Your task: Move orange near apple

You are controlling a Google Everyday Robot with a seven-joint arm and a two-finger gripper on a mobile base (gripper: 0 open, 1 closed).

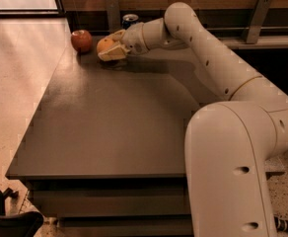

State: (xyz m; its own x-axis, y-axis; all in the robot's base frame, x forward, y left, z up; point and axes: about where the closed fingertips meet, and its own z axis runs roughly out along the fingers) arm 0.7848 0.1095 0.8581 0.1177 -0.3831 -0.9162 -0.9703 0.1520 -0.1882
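Observation:
The orange sits between the fingers of my gripper at the far left of the dark table. One pale finger runs under its front side and another lies behind it. The orange is low, at or just above the tabletop. The dark-red apple stands on the table's far left corner, a short gap to the left of the orange. My white arm reaches in from the right.
A blue soda can stands at the table's back edge behind my wrist. A wood-panelled wall with metal brackets runs along the back. The table's left edge drops to a pale floor.

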